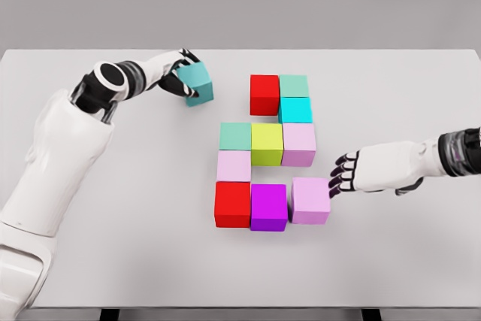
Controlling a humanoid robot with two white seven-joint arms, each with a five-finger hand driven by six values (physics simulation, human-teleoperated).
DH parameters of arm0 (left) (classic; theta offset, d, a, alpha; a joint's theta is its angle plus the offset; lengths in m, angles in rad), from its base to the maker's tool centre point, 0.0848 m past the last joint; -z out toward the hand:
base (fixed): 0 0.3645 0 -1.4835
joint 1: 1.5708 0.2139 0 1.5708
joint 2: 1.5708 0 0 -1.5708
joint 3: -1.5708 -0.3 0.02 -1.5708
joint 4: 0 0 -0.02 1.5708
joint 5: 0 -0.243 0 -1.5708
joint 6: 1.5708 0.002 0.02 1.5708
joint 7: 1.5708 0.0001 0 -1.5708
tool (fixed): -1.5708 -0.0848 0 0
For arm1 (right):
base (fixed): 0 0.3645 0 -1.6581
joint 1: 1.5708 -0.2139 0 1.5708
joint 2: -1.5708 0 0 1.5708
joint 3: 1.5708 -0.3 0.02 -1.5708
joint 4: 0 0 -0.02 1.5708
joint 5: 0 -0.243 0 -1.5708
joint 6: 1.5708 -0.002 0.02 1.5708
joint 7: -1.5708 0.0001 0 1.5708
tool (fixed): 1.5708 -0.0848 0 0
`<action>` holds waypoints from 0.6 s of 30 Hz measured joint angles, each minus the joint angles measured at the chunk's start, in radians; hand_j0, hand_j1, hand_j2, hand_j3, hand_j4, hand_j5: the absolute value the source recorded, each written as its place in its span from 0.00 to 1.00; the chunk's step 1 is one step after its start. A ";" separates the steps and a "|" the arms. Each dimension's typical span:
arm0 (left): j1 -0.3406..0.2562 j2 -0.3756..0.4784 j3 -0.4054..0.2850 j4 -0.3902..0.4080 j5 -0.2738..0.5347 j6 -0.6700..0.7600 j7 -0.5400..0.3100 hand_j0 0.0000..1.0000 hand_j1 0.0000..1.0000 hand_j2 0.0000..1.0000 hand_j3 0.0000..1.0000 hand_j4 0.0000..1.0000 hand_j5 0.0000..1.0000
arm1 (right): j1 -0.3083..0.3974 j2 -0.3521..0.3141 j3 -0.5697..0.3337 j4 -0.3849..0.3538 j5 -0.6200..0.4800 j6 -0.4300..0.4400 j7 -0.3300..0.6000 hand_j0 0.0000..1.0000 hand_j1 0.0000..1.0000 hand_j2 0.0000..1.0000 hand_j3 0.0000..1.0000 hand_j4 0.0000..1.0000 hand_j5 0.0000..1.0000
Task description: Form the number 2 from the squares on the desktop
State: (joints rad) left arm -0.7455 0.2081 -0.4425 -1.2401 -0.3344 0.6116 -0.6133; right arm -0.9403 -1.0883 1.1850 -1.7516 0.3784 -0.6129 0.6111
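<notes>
— Where are the squares found, and how are they laid out?

— Ten cubes are gathered near the middle of the white table (90, 261). In the top row a red cube (264, 94) is set beside a mint cube (294, 85), and a cyan cube (295, 110) is placed directly below the mint one. The middle row is formed by a sea-green cube (235, 136), a yellow-green cube (267, 144) and a pink cube (299, 144), all touching. A pale pink cube (234, 165) is seated under the sea-green one. The bottom row is made up of a second red cube (232, 204), a magenta cube (269, 207) and a lilac cube (310, 200), the last one turned slightly out of line.

— And the eleventh piece?

— A teal cube (197, 83) is seen well apart from the group, up and to the left, tilted. It is clasped by the left hand (171, 73), whose dark fingers are wrapped over its top and left face. Whether it is lifted off the table cannot be told.

— What is shown of the other hand?

— The right hand (368, 172) is held low at the right, palm toward the group, its dark fingertips (335, 183) curled and just at the right face of the lilac cube. Nothing is gripped by it.
</notes>
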 measured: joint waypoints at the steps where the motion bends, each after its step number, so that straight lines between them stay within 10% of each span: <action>1: 0.000 -0.003 -0.004 0.001 0.000 0.000 0.000 0.28 0.28 0.28 0.28 0.28 0.28 | 0.000 0.003 0.000 0.000 0.000 0.000 0.000 1.00 1.00 1.00 1.00 1.00 1.00; 18: -0.028 -0.015 -0.067 0.006 0.008 -0.001 0.000 0.26 0.26 0.26 0.26 0.26 0.26 | -0.002 0.008 -0.010 0.003 -0.003 0.000 0.000 1.00 1.00 1.00 1.00 1.00 1.00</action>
State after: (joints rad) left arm -0.7731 0.1936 -0.5098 -1.2342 -0.3267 0.6110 -0.6133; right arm -0.9419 -1.0801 1.1752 -1.7483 0.3756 -0.6129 0.6111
